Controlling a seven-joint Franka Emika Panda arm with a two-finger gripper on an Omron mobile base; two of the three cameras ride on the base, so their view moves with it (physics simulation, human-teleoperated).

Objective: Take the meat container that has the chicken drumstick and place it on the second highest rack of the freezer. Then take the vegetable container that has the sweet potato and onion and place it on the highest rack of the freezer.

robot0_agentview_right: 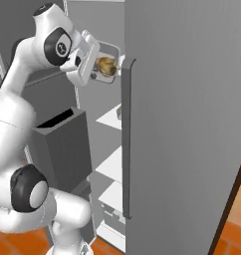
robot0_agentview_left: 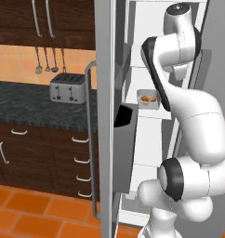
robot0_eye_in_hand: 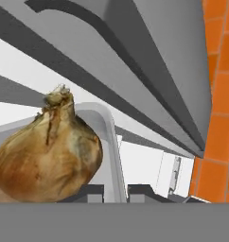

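Note:
My gripper (robot0_agentview_right: 97, 69) is shut on the rim of the grey vegetable container (robot0_agentview_right: 111, 52), high inside the open freezer (robot0_agentview_right: 100, 20). The onion (robot0_agentview_right: 106, 65) lies in it. In the hand view the onion (robot0_eye_in_hand: 48, 156) looms large on the left, and the fingertips (robot0_eye_in_hand: 90, 193) pinch the container's rim (robot0_eye_in_hand: 110, 142). The sweet potato is hidden behind the onion. I cannot tell whether the container rests on a rack. The meat container (robot0_agentview_left: 147, 99) with the chicken drumstick (robot0_agentview_left: 147, 98) sits on a white shelf (robot0_agentview_left: 151, 114) in the freezer's upper part, behind my arm.
The freezer door (robot0_agentview_left: 105, 116) stands open to the left with its long bar handle (robot0_agentview_left: 89, 139) and a dark bin (robot0_agentview_left: 126, 139) on its inner side. Lower white shelves (robot0_agentview_right: 112, 164) are stacked below. A closed grey door (robot0_agentview_right: 182, 124) flanks the opening on the right. A toaster (robot0_agentview_left: 68, 87) stands on the counter.

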